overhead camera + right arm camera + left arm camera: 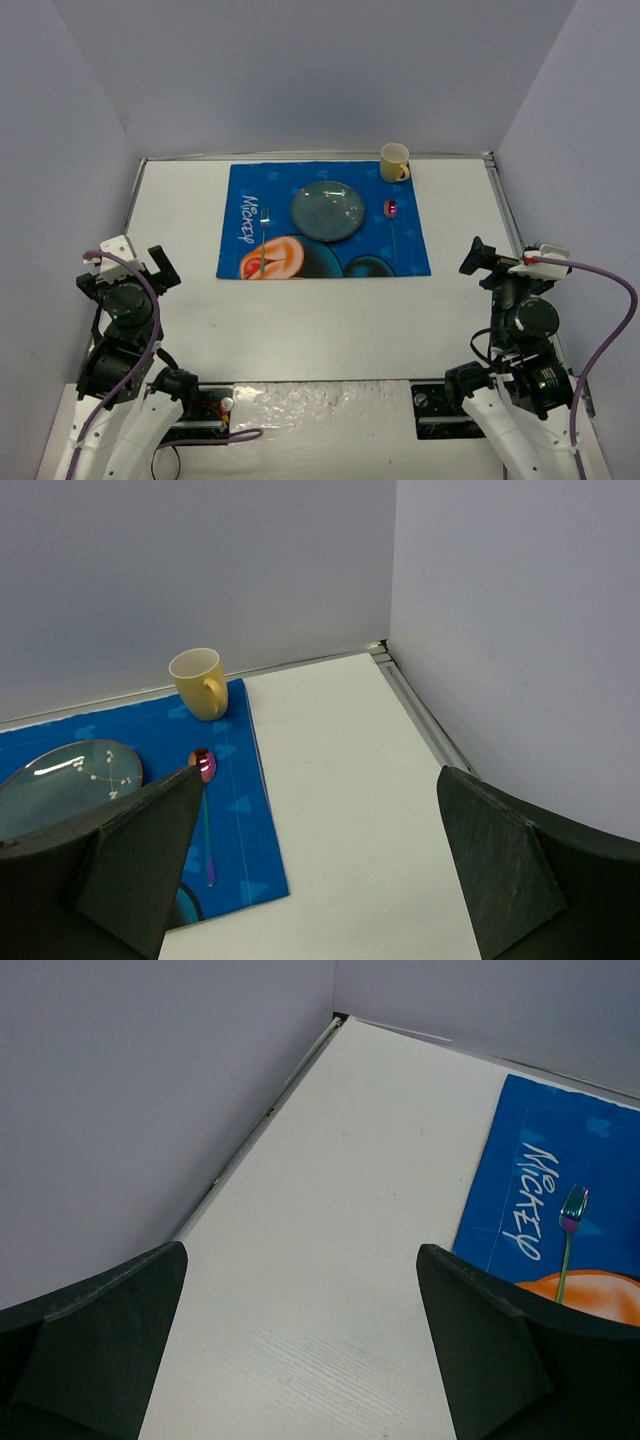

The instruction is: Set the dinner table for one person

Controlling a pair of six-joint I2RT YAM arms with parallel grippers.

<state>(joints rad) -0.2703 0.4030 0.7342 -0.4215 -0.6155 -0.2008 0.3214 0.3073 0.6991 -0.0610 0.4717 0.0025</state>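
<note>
The white dinner table carries a blue Mickey placemat at its far middle. On the mat lie a teal plate, a fork to its left and a pink-bowled spoon to its right. A yellow mug stands upright at the mat's far right corner. My left gripper is open over bare table, well left of the mat, with the fork ahead on the right. My right gripper is open and empty, right of the mat; the spoon and mug lie ahead on its left.
Grey walls close in the table on the left, back and right, with thin metal rails along the edges. Both arm bases and a shiny strip sit at the near edge.
</note>
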